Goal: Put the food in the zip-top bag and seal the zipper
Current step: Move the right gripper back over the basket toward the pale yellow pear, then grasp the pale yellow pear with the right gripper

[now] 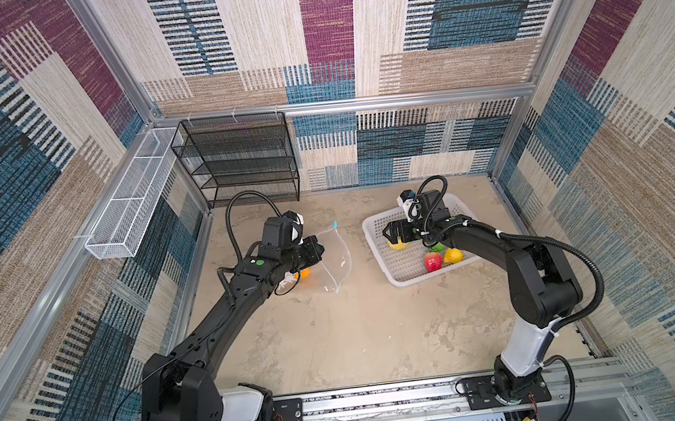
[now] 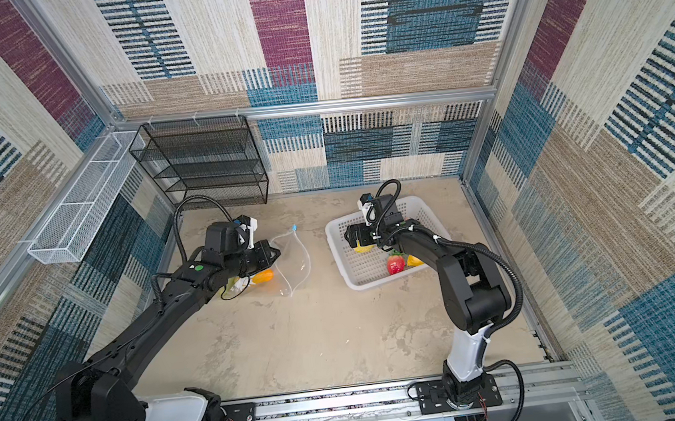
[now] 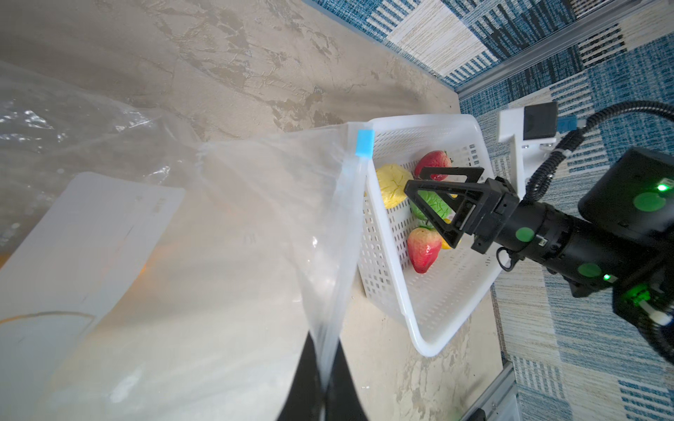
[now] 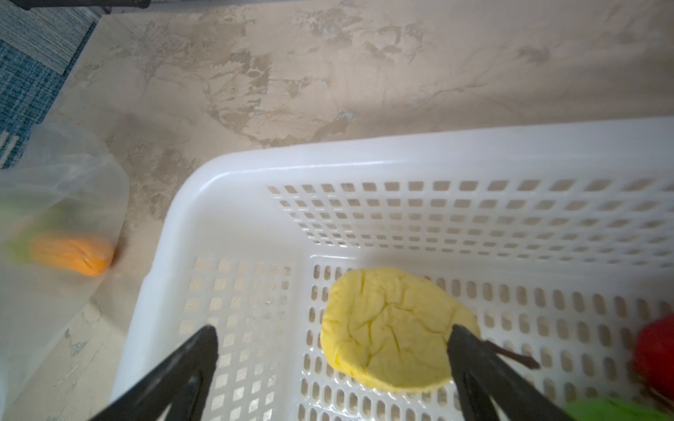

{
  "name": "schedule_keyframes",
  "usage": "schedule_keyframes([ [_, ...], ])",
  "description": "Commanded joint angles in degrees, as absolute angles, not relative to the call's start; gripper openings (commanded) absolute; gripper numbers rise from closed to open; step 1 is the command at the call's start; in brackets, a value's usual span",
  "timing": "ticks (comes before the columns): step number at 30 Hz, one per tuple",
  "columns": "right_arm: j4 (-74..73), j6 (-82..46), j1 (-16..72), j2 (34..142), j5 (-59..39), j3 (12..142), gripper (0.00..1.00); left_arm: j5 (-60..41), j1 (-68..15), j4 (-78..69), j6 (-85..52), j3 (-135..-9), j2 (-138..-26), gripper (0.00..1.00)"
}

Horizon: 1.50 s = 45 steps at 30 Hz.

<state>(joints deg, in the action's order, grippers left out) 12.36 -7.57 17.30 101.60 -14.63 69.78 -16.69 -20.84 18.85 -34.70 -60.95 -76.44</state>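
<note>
Pinches the whitish zipper track (image 3: 346,218) of the large clear crinkly zip-top bag (image 3: 219,237), left gripper (image 3: 324,382) clamped, bottom centre of the left wrist view; grip unclear from above. Bagged: at least one orange toy piece (image 4: 73,255). Farther right, straddles a wrinkled yellow toy fruit (image 4: 394,328) in the white perforated plastic basket (image 4: 233,175), right gripper (image 4: 333,330) wide apart. Red toy strawberries (image 3: 423,251) yet to move, sealing undone.

Beige tabletop (image 1: 338,336) — zip-top bag (image 1: 334,262), white basket (image 1: 409,265), black rack (image 1: 239,157)

Clear crinkly plastic bag (image 3: 255,218), white perforated plastic basket (image 4: 226,182), glossy strawberry (image 3: 423,251), matt mottled tabletop (image 1: 338,336)
</note>
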Motion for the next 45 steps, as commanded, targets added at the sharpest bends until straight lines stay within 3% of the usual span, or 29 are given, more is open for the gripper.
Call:
schedule_keyframes([
  [1, 14.63, -9.19, 17.39, 99.83, -10.37, 70.27, 1.00, -16.95, -20.83, 16.88, -34.50, -60.53, -75.47, 0.00],
  [9, 15.11, -14.95, 17.39, 94.27, -12.40, 66.97, 0.99, -16.94, -20.90, 14.33, -33.96, -58.89, -73.42, 0.00],
  [13, 10.37, -15.83, 17.47, 93.03, -17.32, 62.62, 0.93, -17.23, -20.91, 13.49, -33.28, -58.45, -73.65, 0.00],
  [24, 1.04, -23.16, 17.57, 93.17, -19.95, 55.64, 0.94, -18.10, -20.92, 15.89, -32.65, -59.83, -75.36, 0.00],
  [45, -2.11, -27.49, 16.85, 104.40, -11.86, 61.69, 0.94, -19.65, -20.92, 15.70, -32.04, -59.99, -75.81, 0.00],
])
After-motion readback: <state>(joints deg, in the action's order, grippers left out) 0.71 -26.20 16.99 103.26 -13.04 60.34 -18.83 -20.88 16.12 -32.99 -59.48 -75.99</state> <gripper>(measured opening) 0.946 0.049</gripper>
